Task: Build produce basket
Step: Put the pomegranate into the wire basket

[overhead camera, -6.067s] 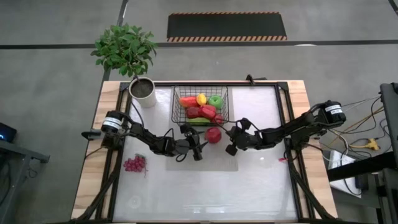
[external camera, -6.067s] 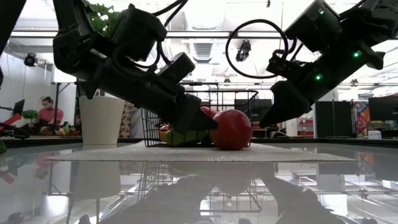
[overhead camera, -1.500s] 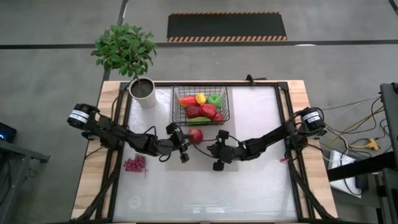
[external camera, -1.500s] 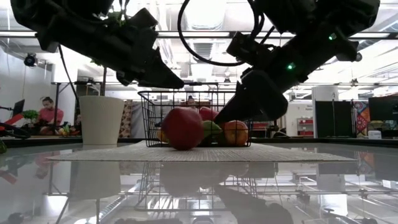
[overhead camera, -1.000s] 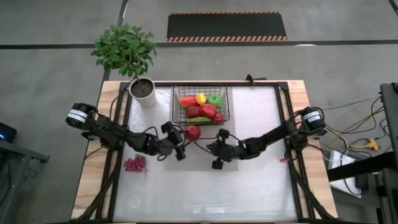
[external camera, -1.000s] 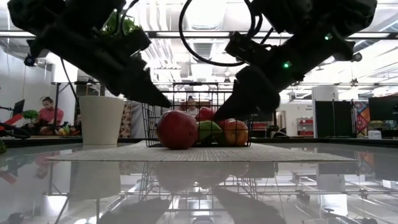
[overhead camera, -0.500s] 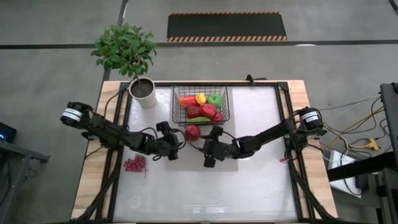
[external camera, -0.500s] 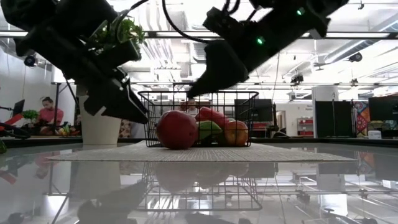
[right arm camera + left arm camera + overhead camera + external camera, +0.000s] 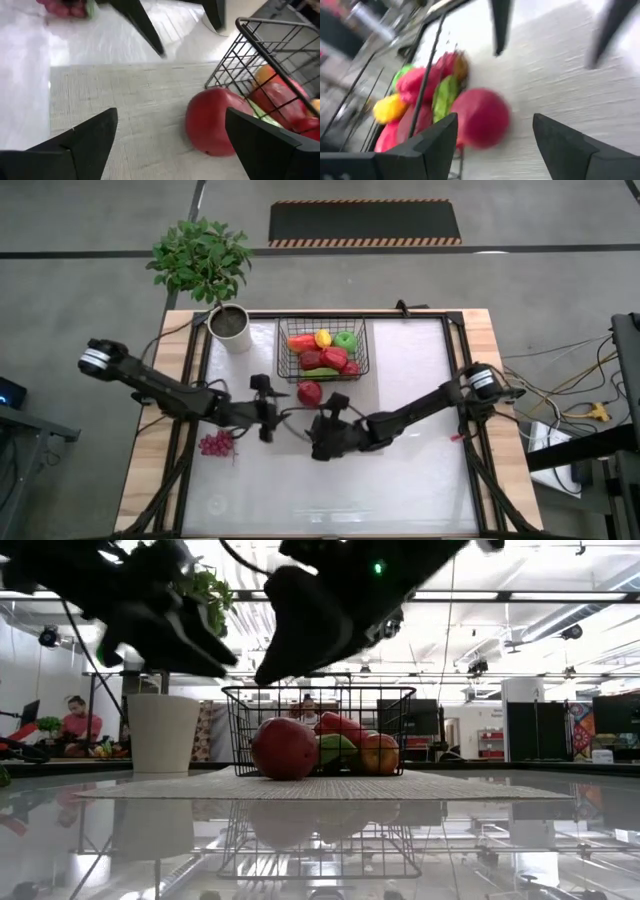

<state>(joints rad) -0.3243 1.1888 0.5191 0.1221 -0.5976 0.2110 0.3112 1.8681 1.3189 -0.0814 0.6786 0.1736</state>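
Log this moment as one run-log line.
left gripper: open, empty | right gripper: open, empty | red apple: on mat, outside basket | grapes: on table

High cam looks straight down on the whole desk. Low cam sits at desk level, facing the basket. Both wrist cams sit close, sharing the red apple beside the basket.

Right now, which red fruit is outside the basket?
The red apple, alone on the mat against the basket's front side, and the red grapes on the table; the other red produce lies inside the wire walls.
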